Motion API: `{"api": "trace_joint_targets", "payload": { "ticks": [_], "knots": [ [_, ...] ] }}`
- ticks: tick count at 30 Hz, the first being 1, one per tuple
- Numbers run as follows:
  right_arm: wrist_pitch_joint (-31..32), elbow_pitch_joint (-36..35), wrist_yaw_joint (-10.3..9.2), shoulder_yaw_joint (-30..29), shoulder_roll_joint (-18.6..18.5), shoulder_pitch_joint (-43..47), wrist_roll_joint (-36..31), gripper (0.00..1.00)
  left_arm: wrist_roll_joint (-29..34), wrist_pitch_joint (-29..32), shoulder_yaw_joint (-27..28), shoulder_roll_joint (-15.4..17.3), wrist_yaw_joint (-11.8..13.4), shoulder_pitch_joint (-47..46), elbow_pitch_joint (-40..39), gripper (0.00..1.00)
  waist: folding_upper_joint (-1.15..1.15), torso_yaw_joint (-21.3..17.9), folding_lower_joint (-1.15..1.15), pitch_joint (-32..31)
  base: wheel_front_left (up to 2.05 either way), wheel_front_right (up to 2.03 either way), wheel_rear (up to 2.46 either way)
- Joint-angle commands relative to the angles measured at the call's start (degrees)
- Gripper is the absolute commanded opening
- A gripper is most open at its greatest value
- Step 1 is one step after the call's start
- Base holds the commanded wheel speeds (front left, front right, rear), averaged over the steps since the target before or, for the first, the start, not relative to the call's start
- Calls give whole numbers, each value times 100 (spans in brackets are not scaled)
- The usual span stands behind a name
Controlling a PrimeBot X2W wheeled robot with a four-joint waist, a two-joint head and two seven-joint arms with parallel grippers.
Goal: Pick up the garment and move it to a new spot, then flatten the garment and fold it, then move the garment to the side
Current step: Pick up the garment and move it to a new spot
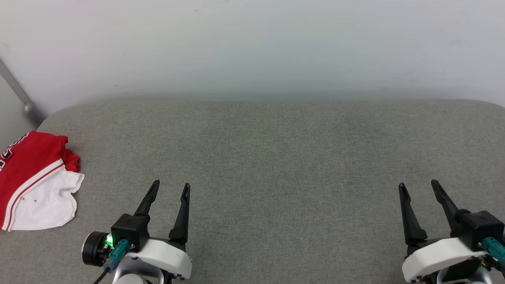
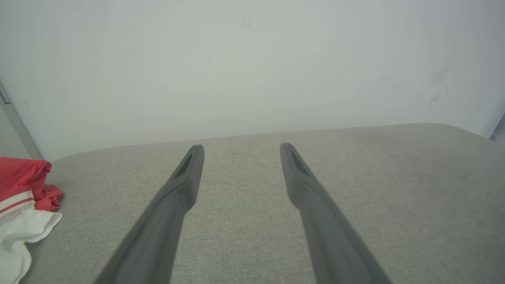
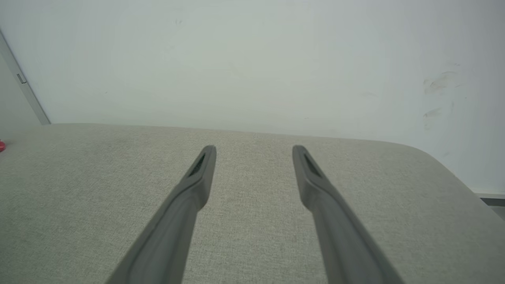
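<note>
Head view is being taken up mostly by a grey fabric-covered surface [image 1: 276, 157], with a pale wall [image 1: 252, 47] being seen behind it. The garment [image 1: 35, 181] is being shown lying bunched at the far left edge of that surface, red cloth toward the wall and a white sleeve with red-white trim toward the robot; part of its dark lettering is being cut off by the picture's edge. The left claw [image 1: 171, 184] is being held with its fingers wide apart and nothing between them, well above the surface, to the right of the garment and apart from it. The right claw [image 1: 418, 183] is likewise being held wide and empty, well apart from the garment at the other side. A slanted grey metal bar [image 1: 17, 94] is being seen against the wall beyond the garment.

In the left wrist view, the garment [image 2: 19, 189] is being seen at the left edge, clear of the spread fingers of the left claw [image 2: 241, 146]. In the right wrist view, bare fabric is being framed by the right claw [image 3: 254, 146].
</note>
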Motion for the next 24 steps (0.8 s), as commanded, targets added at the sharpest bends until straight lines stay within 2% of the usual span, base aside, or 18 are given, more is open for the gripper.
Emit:
{"api": "trace_joint_targets", "payload": {
  "ticks": [1,19,24],
  "knots": [
    [-55,-31,-2,-13,5,47,-94,100,112,-50,19,-25,6,-34,13,100,0,2,0,-3,0,0,0],
    [-223,172,-2,6,5,-43,114,100,-70,-68,104,-93,-15,-88,148,100,0,46,0,6,0,0,0],
    [-242,179,-2,33,5,-65,86,100,-124,-68,133,-102,-11,-119,217,100,0,178,0,18,0,0,0]
  ]
}}
